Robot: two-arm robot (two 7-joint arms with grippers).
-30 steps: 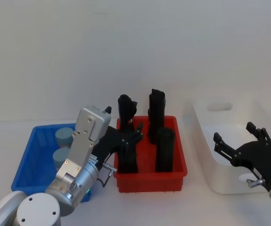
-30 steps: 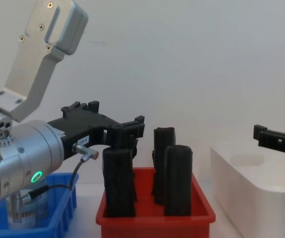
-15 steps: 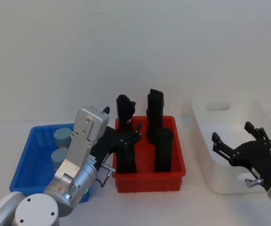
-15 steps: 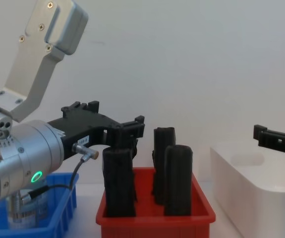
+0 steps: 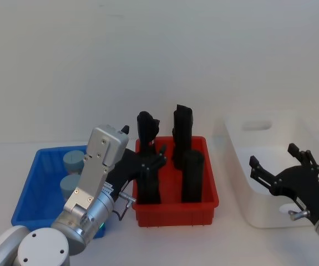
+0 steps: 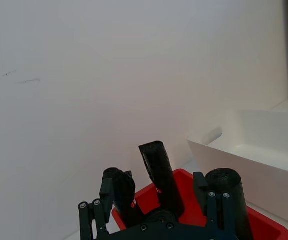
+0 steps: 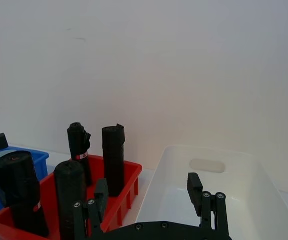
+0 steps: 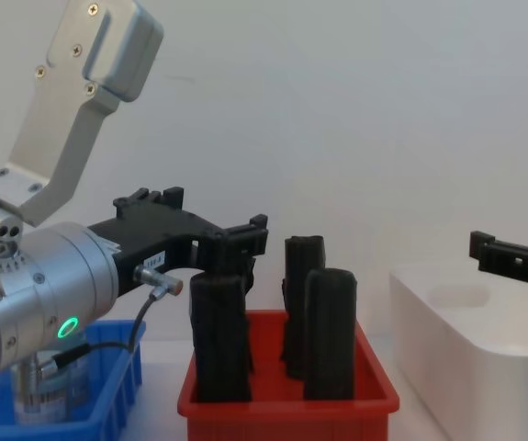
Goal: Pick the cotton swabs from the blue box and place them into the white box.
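Left gripper: the left gripper (image 5: 158, 157) is hovering over the front-left edge of the red bin (image 5: 176, 213), just above a black roll (image 5: 148, 185), with its fingers spread and nothing in them.
Right gripper: the right gripper (image 5: 272, 155) is hanging over the near end of the white box (image 5: 242, 183), fingers wide apart, also empty.
Cotton swabs: two cotton swabs (image 5: 74, 160) are sitting one behind the other in the blue box (image 5: 31, 177), toward its right side.
Edges: the red bin is sitting between both boxes, a little apart from the blue one.
Open room: the blue box's left half is lying bare, and a strip of table (image 5: 226, 244) is showing before the white box.
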